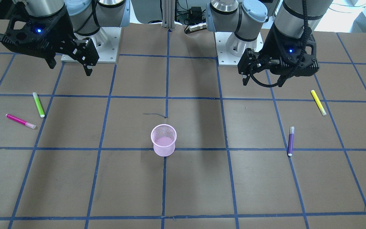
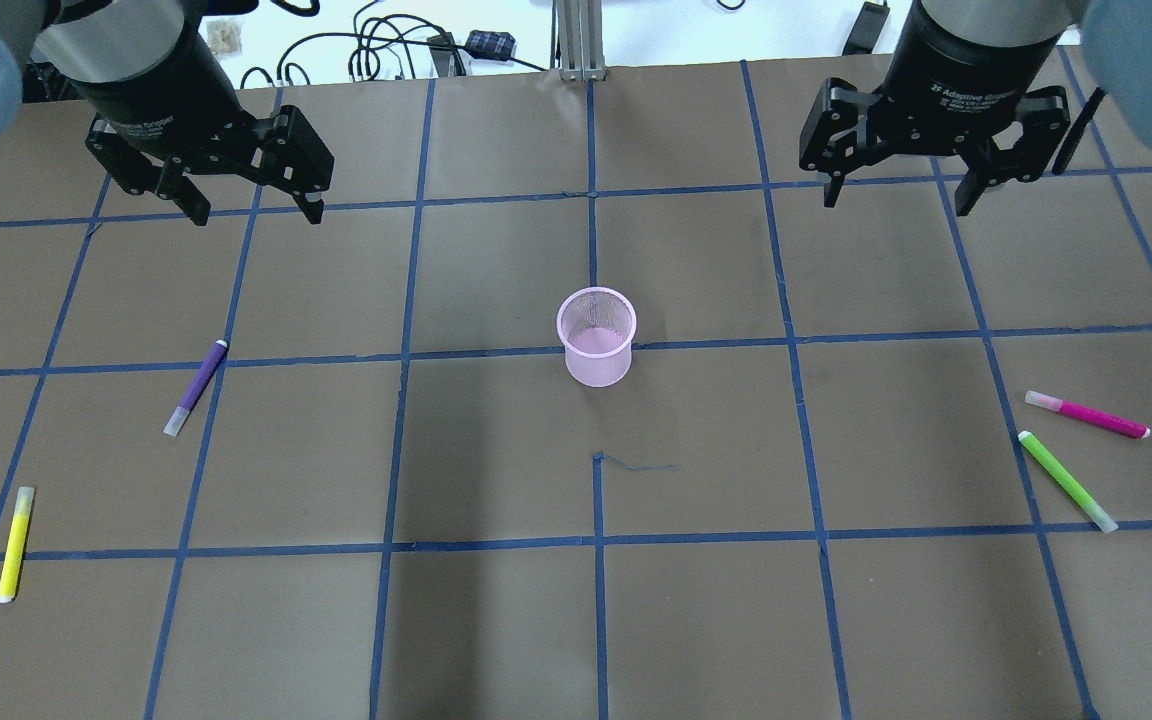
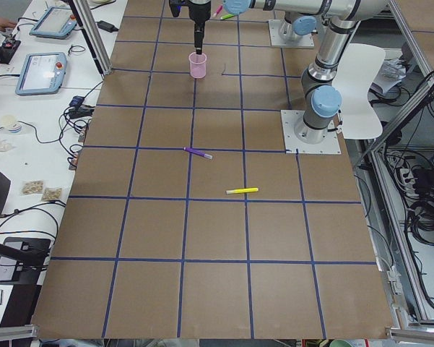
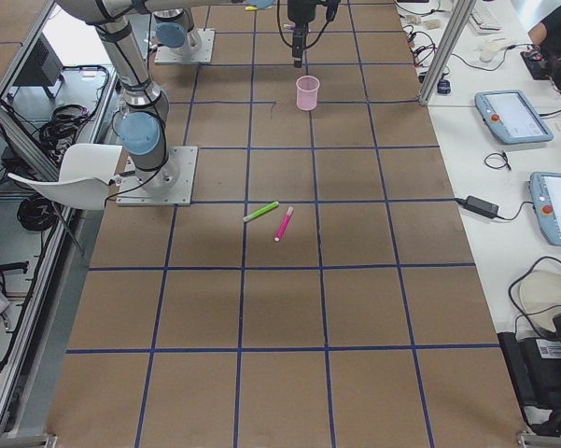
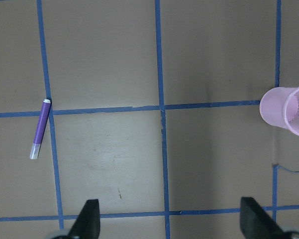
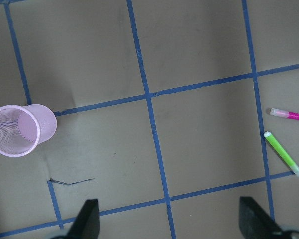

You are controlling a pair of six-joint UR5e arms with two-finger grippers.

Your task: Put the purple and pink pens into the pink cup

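The pink mesh cup (image 2: 596,340) stands upright and empty at the table's middle; it also shows in the front view (image 1: 164,140). The purple pen (image 2: 196,387) lies flat on the robot's left side, also in the left wrist view (image 5: 40,128). The pink pen (image 2: 1086,415) lies flat on the right side, also in the right wrist view (image 6: 291,115). My left gripper (image 2: 256,213) is open and empty, held above the table behind the purple pen. My right gripper (image 2: 896,200) is open and empty, held above the table, behind and left of the pink pen.
A green pen (image 2: 1066,481) lies close beside the pink pen. A yellow pen (image 2: 15,543) lies near the table's left edge, nearer the robot than the purple pen. Blue tape lines grid the brown table (image 2: 496,620).
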